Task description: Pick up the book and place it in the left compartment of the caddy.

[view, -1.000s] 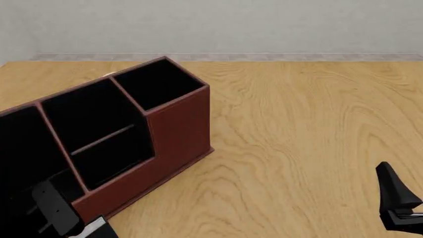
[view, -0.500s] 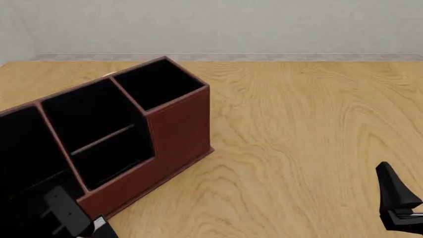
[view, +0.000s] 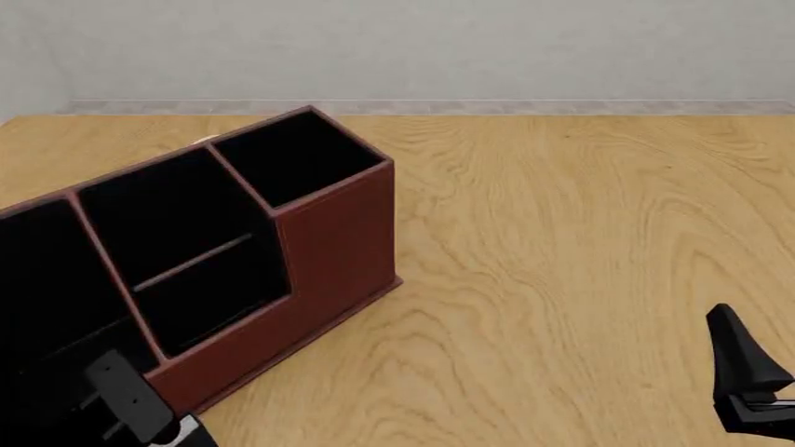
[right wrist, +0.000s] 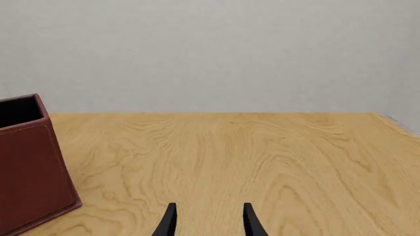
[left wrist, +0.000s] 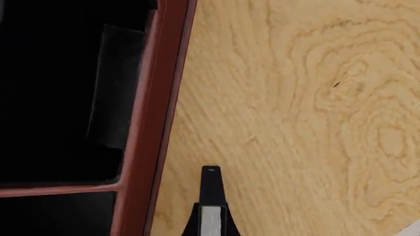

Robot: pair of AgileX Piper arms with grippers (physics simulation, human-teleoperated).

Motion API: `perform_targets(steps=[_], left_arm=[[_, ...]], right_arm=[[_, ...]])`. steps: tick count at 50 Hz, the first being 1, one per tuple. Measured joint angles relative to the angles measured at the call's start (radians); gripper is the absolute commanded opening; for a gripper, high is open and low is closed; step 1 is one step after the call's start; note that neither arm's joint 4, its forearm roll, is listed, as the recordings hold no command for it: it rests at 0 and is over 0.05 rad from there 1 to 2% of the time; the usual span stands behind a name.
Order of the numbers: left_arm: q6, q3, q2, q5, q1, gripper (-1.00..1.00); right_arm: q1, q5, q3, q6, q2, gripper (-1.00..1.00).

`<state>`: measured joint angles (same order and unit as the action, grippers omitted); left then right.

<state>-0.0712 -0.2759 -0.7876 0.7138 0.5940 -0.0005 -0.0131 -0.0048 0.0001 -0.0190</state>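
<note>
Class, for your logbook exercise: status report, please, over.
Left hand low at left compartment of caddy, grip unclear. Right hand open, idle. Sight of book unclear; dark slab inside may be it. Nothing blocking.

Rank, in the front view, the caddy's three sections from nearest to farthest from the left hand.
1. The left compartment: the wide end section at the near left, right beside the left hand.
2. The middle section with the shelf bar: one step farther back and to the right.
3. The small square section: at the caddy's far end, farthest away.
</note>
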Motion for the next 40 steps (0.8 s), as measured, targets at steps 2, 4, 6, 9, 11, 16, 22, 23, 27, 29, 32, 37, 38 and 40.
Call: perform_targets(steps=[2, 4, 6, 9, 11, 16, 22, 23, 27, 29, 32, 37, 38, 40], left_arm=[[-0.004, -0.007, 0.010, 0.016, -0.004, -1.00], [-0.007, -0.016, 0.021, 0.034, -0.008, -1.00], [-0.012, -0.027, 0.037, 0.057, -0.014, -1.00], [-0.024, -0.046, 0.068, 0.098, -0.028, -1.00], [-0.032, -0.061, 0.089, 0.126, -0.038, -1.00], [-0.048, -0.108, 0.149, 0.208, -0.061, -1.00], [-0.060, -0.168, 0.220, 0.310, -0.086, -1.00], [-0.061, -0.178, 0.231, 0.327, -0.090, -1.00], [-0.061, -0.218, 0.269, 0.384, -0.104, -1.00], [-0.059, -0.235, 0.283, 0.405, -0.108, -1.00], [-0.053, -0.259, 0.298, 0.431, -0.113, -1.00], [-0.046, -0.299, 0.314, 0.459, -0.121, -1.00], [-0.044, -0.306, 0.315, 0.463, -0.122, -1.00], [-0.041, -0.321, 0.319, 0.470, -0.125, -1.00]], right_arm=[[0.000, 0.000, 0.000, 0.000, 0.000, 1.00], [0.000, 0.000, 0.000, 0.000, 0.000, 1.00], [0.000, 0.000, 0.000, 0.000, 0.000, 1.00], [0.000, 0.000, 0.000, 0.000, 0.000, 1.00], [0.000, 0.000, 0.000, 0.000, 0.000, 1.00], [0.000, 0.000, 0.000, 0.000, 0.000, 1.00], [0.000, 0.000, 0.000, 0.000, 0.000, 1.00], [0.000, 0.000, 0.000, 0.000, 0.000, 1.00], [0.000, 0.000, 0.000, 0.000, 0.000, 1.00], [0.000, 0.000, 0.000, 0.000, 0.000, 1.00], [0.000, 0.000, 0.000, 0.000, 0.000, 1.00], [0.000, 0.000, 0.000, 0.000, 0.000, 1.00], [0.000, 0.000, 0.000, 0.000, 0.000, 1.00], [0.000, 0.000, 0.000, 0.000, 0.000, 1.00]])
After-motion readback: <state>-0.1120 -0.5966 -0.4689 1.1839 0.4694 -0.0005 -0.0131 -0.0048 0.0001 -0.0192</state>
